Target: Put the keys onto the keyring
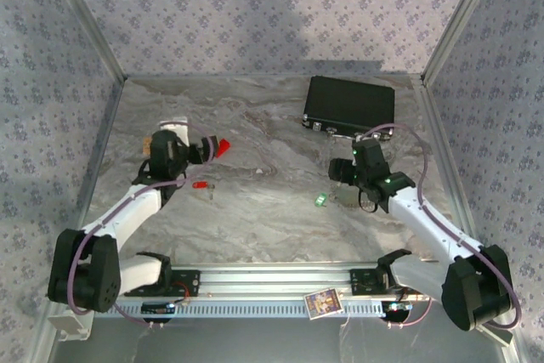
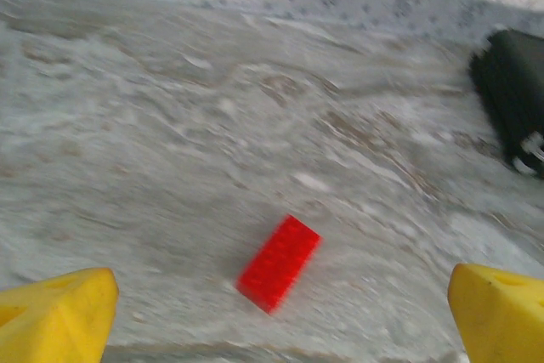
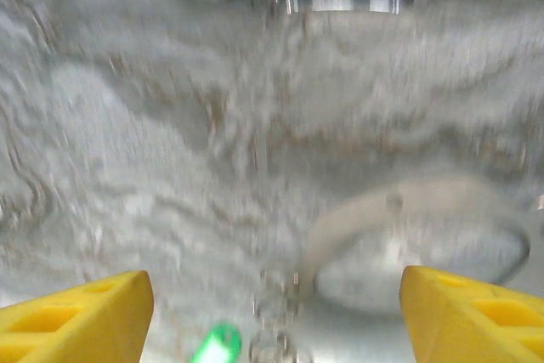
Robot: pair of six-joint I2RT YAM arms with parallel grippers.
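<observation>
Card [image 1: 323, 302] on the front rail: the print's too small for me to read. Left gripper [image 2: 282, 322] and right gripper [image 3: 276, 316] both gape, holding nothing. Top view gives me the red key [image 1: 201, 184] at the left gripper's six o'clock. Right wrist catches the green key [image 3: 217, 344], with the blurred keyring [image 3: 374, 206] at its one o'clock.
</observation>
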